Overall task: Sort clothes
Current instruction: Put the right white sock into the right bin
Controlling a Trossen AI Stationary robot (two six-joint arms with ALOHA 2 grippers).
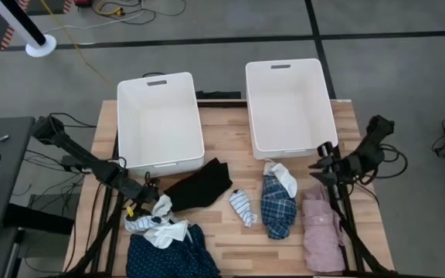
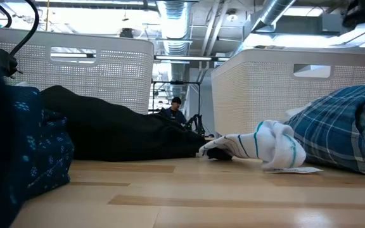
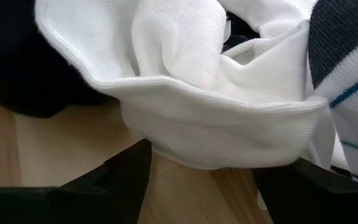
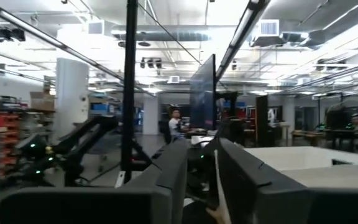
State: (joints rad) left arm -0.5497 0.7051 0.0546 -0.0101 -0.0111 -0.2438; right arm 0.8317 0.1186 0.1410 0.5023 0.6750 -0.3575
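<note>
Left end effector [image 1: 147, 202] straddles white garment [image 3: 185, 81], fingers apart.

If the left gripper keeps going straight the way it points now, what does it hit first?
Most likely the crumpled white cotton garment: it fills the space just ahead of the left gripper, whose dark fingers stand open either side of its hem. Whether they already touch is unclear.

Two slim matte-black jointed arms, left pincer [image 1: 139, 202] with a yellow marking at its tip, right pincer [image 1: 323, 166] with broad, flat dark fingers [image 4: 253, 180], black cables trailing from both bases
</note>
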